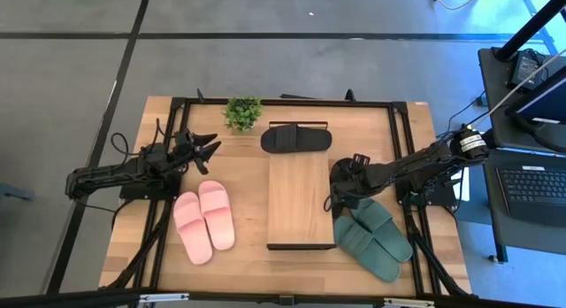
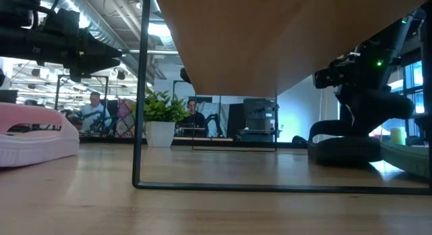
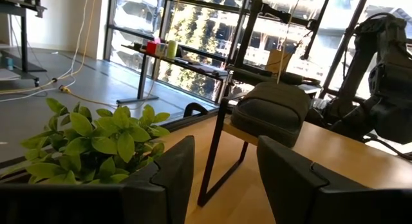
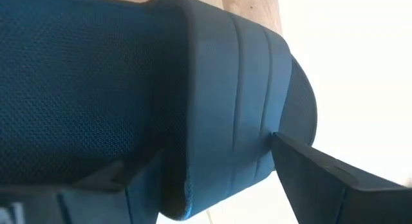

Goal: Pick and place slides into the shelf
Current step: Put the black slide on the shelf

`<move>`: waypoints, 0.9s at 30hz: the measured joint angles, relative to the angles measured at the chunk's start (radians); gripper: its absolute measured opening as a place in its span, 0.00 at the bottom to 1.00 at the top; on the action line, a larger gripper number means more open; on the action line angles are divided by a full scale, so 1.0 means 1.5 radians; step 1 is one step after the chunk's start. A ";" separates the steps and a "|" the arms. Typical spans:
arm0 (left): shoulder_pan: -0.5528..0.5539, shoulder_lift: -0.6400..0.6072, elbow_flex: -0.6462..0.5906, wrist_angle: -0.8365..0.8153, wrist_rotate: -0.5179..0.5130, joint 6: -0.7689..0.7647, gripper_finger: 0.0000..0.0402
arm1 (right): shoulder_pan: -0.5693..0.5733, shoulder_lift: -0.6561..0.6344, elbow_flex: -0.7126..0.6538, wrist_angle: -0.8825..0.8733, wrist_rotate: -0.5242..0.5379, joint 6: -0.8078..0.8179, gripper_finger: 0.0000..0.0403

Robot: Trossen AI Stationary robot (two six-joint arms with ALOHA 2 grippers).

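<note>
The shelf (image 1: 300, 198) stands in the middle of the bench (image 1: 248, 259), its plank top running from the far side toward the near edge. One black slide lies on top of the shelf at its far end, crosswise. The pink slides (image 1: 204, 220) sit as a pair on the bench to the left of the shelf, near the front. The green slides (image 1: 375, 238) lie to the right of the shelf, toward the near right corner.

The right hand (image 1: 340, 195) is down at the far end of the green pair, just beside the shelf's right edge. Its fingers stand wide on either side of the other black slide, which fills the right wrist view; whether they press on it cannot be told.

The left hand (image 1: 209, 149) hangs over the bench's far left part, beyond the pink pair and near a small potted plant (image 1: 243, 112) at the far edge. Its fingers (image 3: 168, 176) are apart with nothing between them, pointing toward the plant (image 3: 96, 143) and the shelf's far end.

In the low view, people sit in the room behind the bench.
</note>
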 joint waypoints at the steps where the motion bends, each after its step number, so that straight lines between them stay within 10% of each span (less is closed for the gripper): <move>1: 0.000 0.000 0.000 0.000 0.000 0.000 0.40 | -0.001 0.000 0.000 0.000 0.000 0.000 0.65; 17: 0.000 0.000 0.000 0.000 0.000 0.000 0.40 | -0.002 -0.002 0.000 -0.016 0.010 -0.002 0.04; 27: 0.000 0.000 0.000 0.000 0.000 0.000 0.40 | -0.013 -0.123 0.018 -0.120 0.021 0.088 0.04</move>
